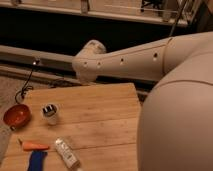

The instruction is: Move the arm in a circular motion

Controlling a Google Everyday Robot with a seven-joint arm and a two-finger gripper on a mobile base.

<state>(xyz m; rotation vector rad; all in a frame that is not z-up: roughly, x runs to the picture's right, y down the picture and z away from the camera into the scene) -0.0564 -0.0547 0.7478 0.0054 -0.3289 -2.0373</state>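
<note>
Arm (150,57) reaches leftward, raised well above the counter (100,115), apparently so its circle clears the bowl (17,116), cup (50,113), carrot (34,146) and bottle (66,153); the gripper is out of view beyond the rounded joint

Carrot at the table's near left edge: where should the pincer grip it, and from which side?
Grip the carrot at mid-length, coming straight down with the jaws across its width. It lies flat, long axis left-right, thin tip toward the right, so the middle gives the fullest hold. A blue thing lies close below it. The pincer is out of view; only the arm shows, above the table.
</note>
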